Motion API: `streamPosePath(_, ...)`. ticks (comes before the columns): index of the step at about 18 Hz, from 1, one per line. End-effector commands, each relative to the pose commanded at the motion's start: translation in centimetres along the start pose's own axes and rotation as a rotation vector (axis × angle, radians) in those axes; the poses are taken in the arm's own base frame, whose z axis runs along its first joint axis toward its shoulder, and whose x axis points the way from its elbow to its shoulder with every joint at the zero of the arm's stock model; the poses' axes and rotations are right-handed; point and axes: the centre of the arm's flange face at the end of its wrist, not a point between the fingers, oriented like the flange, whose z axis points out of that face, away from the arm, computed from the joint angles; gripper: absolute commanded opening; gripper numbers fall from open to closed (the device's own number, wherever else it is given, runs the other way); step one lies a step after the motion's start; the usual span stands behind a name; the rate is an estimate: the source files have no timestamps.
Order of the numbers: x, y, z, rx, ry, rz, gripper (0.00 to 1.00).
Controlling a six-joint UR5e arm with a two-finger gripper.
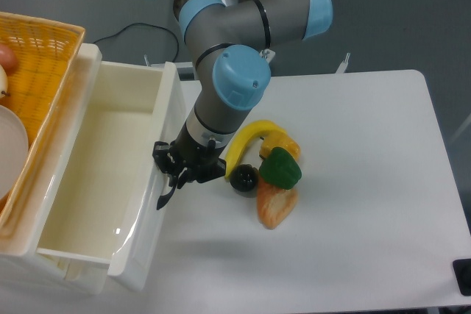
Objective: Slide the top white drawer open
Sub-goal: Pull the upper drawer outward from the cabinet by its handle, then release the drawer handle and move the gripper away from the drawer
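The top white drawer (pixel 96 174) stands pulled far out of the cabinet toward the right, its glossy inside bare. No handle shows on the front panel's outer face. My gripper (pixel 171 176) sits right at that panel, black fingers at its upper part. The arm's blue-capped wrist (pixel 239 79) hangs above it. The lower drawer is hidden under the top one.
A yellow woven basket (pixel 37 56) with a white plate rests on the cabinet top at the left. Just right of the gripper lie a banana (pixel 246 141), a black ball (pixel 243 177), a green pepper (pixel 280 168) and orange toy food (pixel 276 205) on the white table.
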Motion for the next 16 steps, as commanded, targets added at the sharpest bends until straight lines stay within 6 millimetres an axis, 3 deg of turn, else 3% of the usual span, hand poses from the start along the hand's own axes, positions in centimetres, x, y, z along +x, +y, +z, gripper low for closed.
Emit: streamPosePath(16,-2.5,0.3,-1.0,0.016,-0.008,-0.004,0.22)
